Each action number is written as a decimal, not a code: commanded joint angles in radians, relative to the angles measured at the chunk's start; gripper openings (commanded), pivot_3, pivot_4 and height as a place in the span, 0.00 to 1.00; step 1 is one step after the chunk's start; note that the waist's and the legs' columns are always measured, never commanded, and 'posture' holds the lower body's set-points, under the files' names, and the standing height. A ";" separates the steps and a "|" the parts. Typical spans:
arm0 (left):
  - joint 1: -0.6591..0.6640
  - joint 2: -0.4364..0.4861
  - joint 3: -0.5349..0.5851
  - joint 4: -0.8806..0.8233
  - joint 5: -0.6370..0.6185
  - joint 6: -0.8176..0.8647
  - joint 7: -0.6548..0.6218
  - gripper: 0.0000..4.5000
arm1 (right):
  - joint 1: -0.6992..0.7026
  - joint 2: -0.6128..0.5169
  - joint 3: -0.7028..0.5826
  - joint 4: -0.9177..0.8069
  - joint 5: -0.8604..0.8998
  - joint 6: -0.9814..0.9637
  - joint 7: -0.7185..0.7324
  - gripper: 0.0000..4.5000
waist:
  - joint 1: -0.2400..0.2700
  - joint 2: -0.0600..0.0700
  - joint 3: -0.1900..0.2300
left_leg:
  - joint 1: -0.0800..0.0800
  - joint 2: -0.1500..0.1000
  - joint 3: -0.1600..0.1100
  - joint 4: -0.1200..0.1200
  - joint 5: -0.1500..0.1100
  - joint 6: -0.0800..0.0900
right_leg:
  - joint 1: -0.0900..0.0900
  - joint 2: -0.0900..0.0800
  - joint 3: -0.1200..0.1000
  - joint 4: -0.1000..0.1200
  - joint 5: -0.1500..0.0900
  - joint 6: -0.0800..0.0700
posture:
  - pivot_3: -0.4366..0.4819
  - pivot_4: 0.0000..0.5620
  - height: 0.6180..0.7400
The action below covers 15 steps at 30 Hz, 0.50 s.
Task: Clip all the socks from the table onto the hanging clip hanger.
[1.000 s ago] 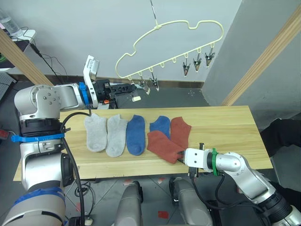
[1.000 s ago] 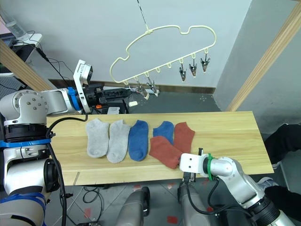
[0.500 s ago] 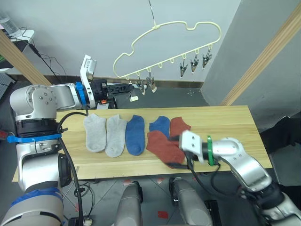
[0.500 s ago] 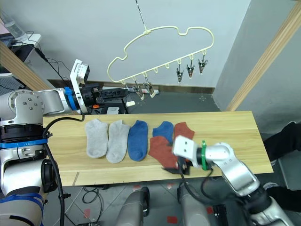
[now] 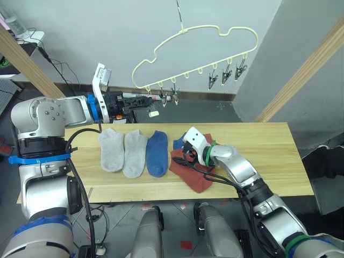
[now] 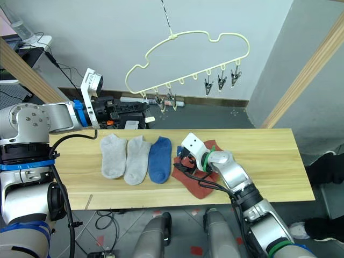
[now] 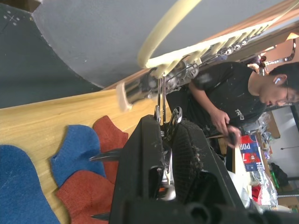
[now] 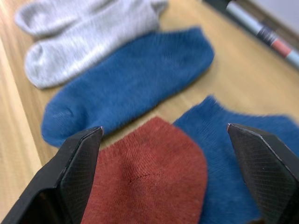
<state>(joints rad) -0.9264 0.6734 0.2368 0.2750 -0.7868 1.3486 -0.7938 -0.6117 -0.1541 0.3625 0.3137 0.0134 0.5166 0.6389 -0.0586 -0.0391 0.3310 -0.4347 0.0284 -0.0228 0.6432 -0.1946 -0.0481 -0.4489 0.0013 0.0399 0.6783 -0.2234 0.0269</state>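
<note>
The right gripper (image 8: 163, 140) hangs wide open over the near rust-red knit ankle sock (image 8: 149, 182). Soft, light and floppy, it likely needs pinching at its cuff edge; the left gripper (image 5: 141, 100) is closed at a metal clip (image 5: 161, 97) on the pale-yellow wire clip hanger (image 5: 196, 45)

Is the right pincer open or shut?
Open. In the right wrist view the right pincer has its fingers spread wide apart over the rust red sock, not gripping it.

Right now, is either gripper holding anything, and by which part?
The right gripper holds nothing: it is open above the front rust red sock. The left gripper is closed on a metal clip of the clip hanger.
</note>
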 commanded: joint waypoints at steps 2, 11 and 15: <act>-0.004 0.001 0.022 -0.048 -0.023 0.014 0.009 0.05 | -0.031 0.018 0.007 0.086 -0.035 -0.028 -0.021 0.99 | 0.000 0.000 0.000 | 0.000 0.000 0.000 0.000 0.000 0.000 | 0.000 0.000 0.001 0.000 0.000 0.000 | 0.42 0.58 1.00; 0.002 -0.005 0.035 -0.065 -0.028 0.032 0.024 0.05 | -0.042 0.024 0.020 0.131 -0.083 -0.085 -0.020 0.38 | 0.000 0.000 0.000 | 0.000 0.000 0.000 0.000 0.000 0.000 | 0.000 0.000 0.000 0.000 0.000 0.000 | 0.42 0.59 1.00; 0.003 -0.005 0.041 -0.065 -0.028 0.033 0.027 0.05 | -0.022 0.001 0.017 0.028 -0.073 -0.076 0.003 0.05 | 0.000 0.000 0.000 | 0.000 0.000 0.000 0.000 0.000 0.000 | 0.000 0.000 0.001 0.000 0.000 0.000 | 0.42 0.60 1.00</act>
<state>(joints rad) -0.9216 0.6645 0.2525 0.2410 -0.7896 1.3742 -0.7660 -0.6398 -0.1475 0.3854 0.4125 -0.0621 0.4464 0.6238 -0.0590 -0.0390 0.3311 -0.4347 0.0282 -0.0225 0.6430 -0.1947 -0.0481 -0.4490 0.0014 0.0404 0.6783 -0.2234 0.0270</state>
